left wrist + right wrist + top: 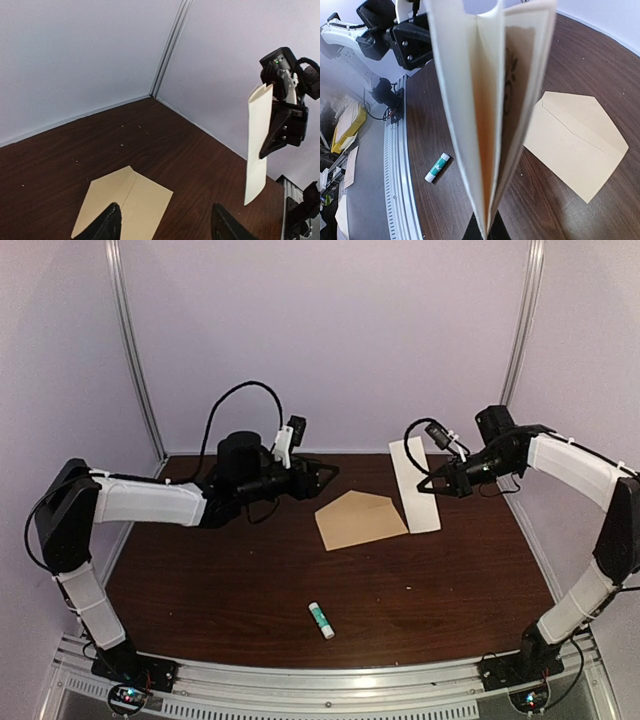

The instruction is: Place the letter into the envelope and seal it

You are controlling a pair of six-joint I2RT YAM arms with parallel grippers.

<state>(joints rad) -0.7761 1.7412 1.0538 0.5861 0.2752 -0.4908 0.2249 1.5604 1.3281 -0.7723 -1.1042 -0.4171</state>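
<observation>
Letter (414, 485), folded into a narrow strip, hangs right of centre in the top view, pinched in the closed right claw (440, 478) above the table (240, 590). Envelope (358, 521) lies flat mid-frame, flap open. Left claw (326, 476) gapes wide, empty, just left of it.

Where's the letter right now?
In the top view, the folded letter hangs clear of the table in the right gripper, right of centre, just right of the envelope lying flat.

A robot lab cell: plain white walls (330, 340), aluminium rail (330, 681), dark brown table (230, 590).
</observation>
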